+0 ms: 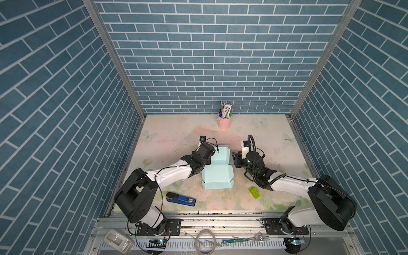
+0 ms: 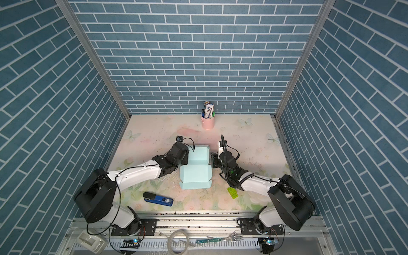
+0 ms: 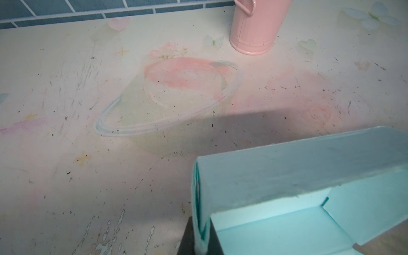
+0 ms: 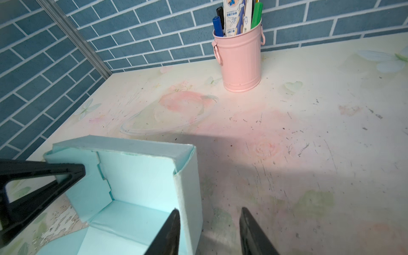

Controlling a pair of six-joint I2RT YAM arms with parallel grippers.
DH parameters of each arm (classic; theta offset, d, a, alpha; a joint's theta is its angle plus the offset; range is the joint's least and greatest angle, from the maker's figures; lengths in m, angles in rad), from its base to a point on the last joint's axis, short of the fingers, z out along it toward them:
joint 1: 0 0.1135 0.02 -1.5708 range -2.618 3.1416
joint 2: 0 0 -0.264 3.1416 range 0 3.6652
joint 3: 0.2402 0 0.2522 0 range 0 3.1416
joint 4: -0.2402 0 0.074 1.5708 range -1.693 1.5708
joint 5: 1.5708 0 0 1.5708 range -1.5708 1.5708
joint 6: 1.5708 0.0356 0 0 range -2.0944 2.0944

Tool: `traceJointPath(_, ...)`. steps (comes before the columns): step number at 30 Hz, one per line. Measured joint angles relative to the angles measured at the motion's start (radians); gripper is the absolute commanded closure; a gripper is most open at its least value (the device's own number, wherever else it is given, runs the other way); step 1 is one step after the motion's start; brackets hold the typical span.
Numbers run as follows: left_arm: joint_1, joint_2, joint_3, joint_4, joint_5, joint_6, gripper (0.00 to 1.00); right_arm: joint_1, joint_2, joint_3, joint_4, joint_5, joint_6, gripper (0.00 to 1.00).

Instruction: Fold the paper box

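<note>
Right wrist view: right pincer (image 4: pixel 209 211) spread astride the right wall of the box (image 4: pixel 136 176), one finger inside, one outside, nothing pinched yet. Opposite, left pincer (image 3: pixel 200 239) pressed together on the left wall, holding it upright. Box mid-tabletop (image 1: pixel 176 136) between both arms, tray walls raised at the far end, lid panel lying flat toward the near edge. Judged step: squaring the side walls before closing the lid. Best to close gently, low on the wall, press along the crease, hold the left grip steady, avoid crushing thin card or dragging the box sideways.
</note>
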Motion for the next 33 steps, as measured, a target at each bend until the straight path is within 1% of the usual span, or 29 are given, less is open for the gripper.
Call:
traceJointPath(3,0.000,0.035,0.049,-0.049,0.038,-0.002,0.91,-0.011,-0.038,0.017,-0.098,-0.004,0.014,0.57)
traceJointPath(10,0.000,0.109,0.145,-0.158,0.171,-0.009,0.91,-0.066,-0.113,0.075,-0.298,-0.036,0.061,0.58)
traceJointPath(19,0.000,0.229,0.279,-0.283,0.324,0.000,0.91,-0.115,-0.146,0.098,-0.454,-0.098,0.105,0.60)
traceJointPath(27,0.000,0.271,0.362,-0.379,0.372,0.021,0.90,-0.130,-0.116,0.152,-0.520,-0.148,0.114,0.60)
traceJointPath(33,0.000,0.273,0.377,-0.412,0.372,0.021,0.91,-0.132,-0.103,0.169,-0.547,-0.161,0.114,0.61)
